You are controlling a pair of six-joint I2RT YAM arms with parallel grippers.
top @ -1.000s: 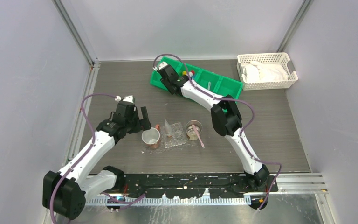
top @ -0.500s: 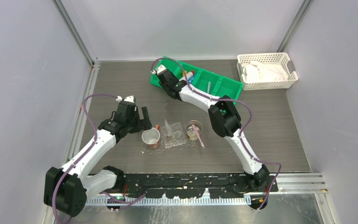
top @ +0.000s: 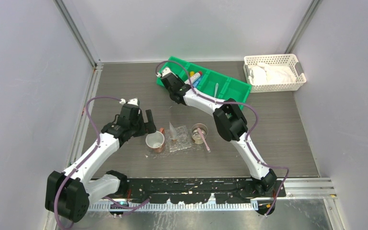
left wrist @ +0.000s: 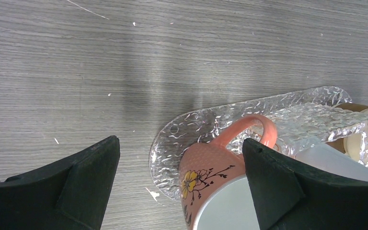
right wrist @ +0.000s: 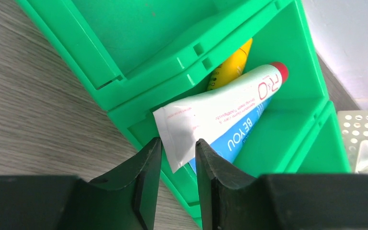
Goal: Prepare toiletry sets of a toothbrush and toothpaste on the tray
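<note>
In the right wrist view a white toothpaste [right wrist: 220, 112] with a red cap lies on a blue tube [right wrist: 242, 136] and a yellow one [right wrist: 232, 64] in a green bin [right wrist: 124, 57]. My right gripper [right wrist: 178, 148] straddles the white tube's flat end, jaws narrow with a gap left. The clear tray [top: 181, 143] at the table's middle carries a pink cup [top: 155, 141] and a second cup [top: 197, 132] holding a pink toothbrush [top: 205, 143]. A pale toothbrush [top: 216, 89] lies in the bin. My left gripper [left wrist: 181, 140] hangs wide open over the pink cup [left wrist: 211, 177] and tray [left wrist: 172, 139].
The green four-compartment bin [top: 232, 88] lies slanted at the back. A white lattice basket [top: 273, 60] with white cloth stands at the back right. Grey walls close in the table on three sides.
My right gripper has barely moved, and its jaws have narrowed. The left arm has stayed still.
</note>
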